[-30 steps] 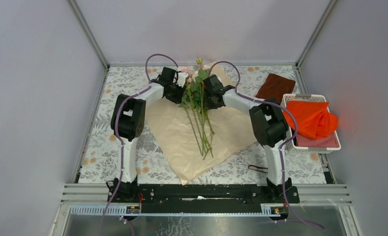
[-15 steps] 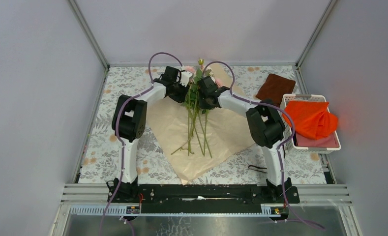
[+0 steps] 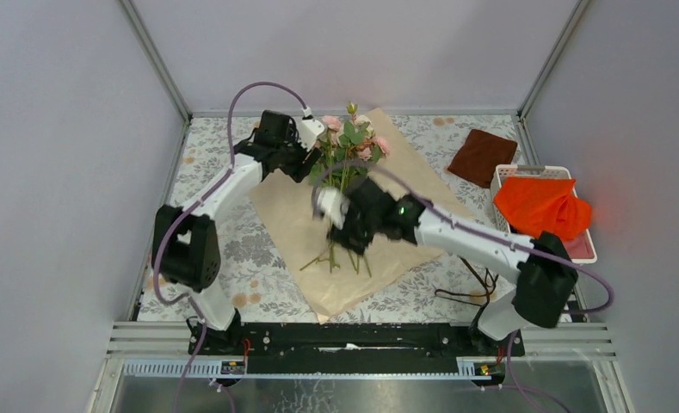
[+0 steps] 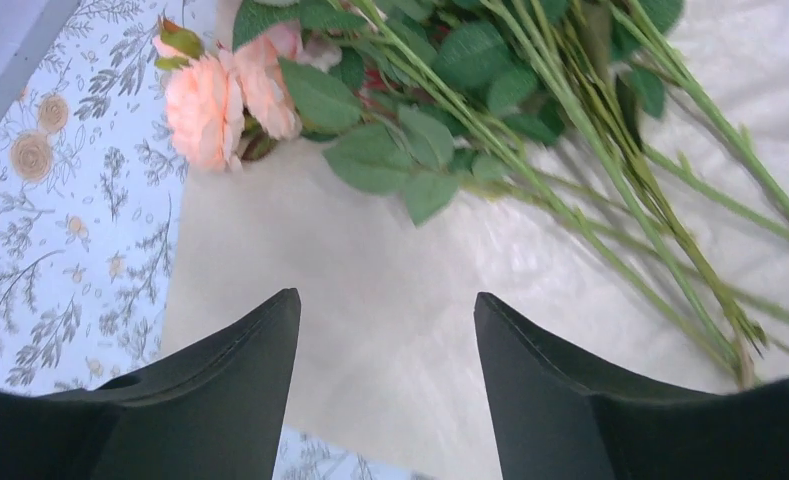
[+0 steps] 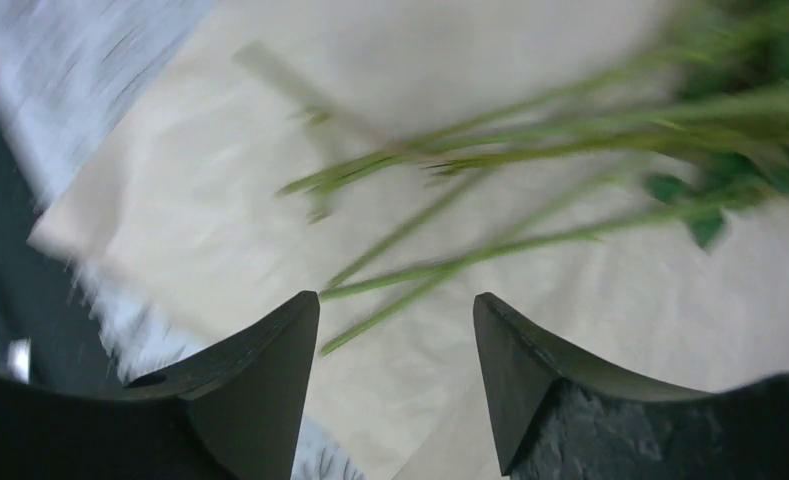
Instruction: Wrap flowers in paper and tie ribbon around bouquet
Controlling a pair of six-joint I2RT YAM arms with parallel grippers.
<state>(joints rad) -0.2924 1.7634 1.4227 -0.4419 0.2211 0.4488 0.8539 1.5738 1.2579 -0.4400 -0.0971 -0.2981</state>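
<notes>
Laying the flowers (image 3: 346,151) on the paper (image 3: 293,215) looks done: they rest along its middle, blooms at the far end. Both the left gripper (image 4: 385,300) and right gripper (image 5: 395,300) gape empty. Next, a paper edge must be pinched and folded over the stems.

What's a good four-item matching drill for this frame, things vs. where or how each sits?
Things:
1. flowers
2. orange cloth
3. brown cloth
4. left tool

Places or states:
A. in the white basket
B. open and empty, above the paper
C. lying on the paper, blooms toward the far wall
D. flat on the table, beyond the white basket

Pairs: 1-C, 2-A, 3-D, 4-B.
</notes>
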